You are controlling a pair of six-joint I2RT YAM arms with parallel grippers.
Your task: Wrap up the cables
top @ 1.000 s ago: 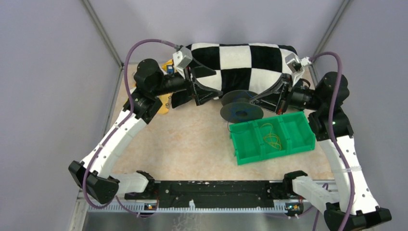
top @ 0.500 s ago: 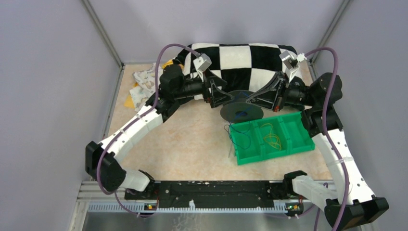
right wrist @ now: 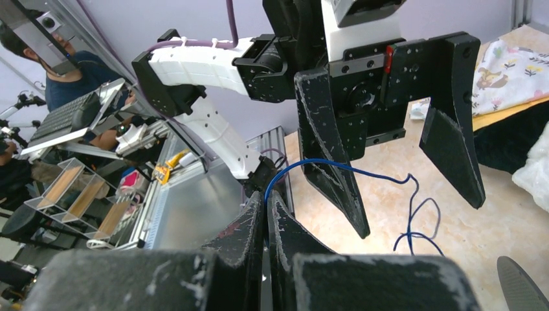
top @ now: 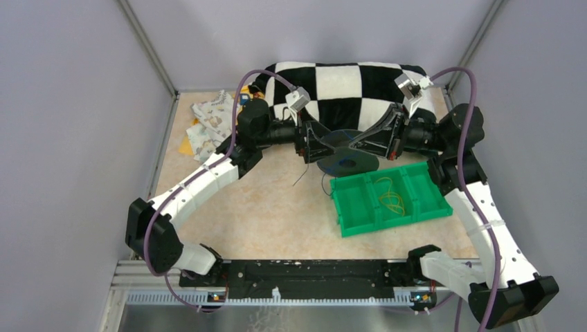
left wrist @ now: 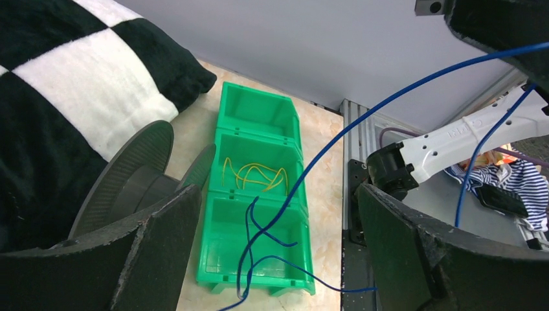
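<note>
Right tool pinches wire | left tool agape, wire between fingers

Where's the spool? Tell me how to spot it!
Find the big checkered cushion at the back. Just in front of it, beside the green tray, sits the spool. Only it has two round black discs joined by a hub.

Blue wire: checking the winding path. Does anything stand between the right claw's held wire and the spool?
The open left claw does. The right claw pinches the blue wire, which passes through the open left claw, right beside the spool.
</note>
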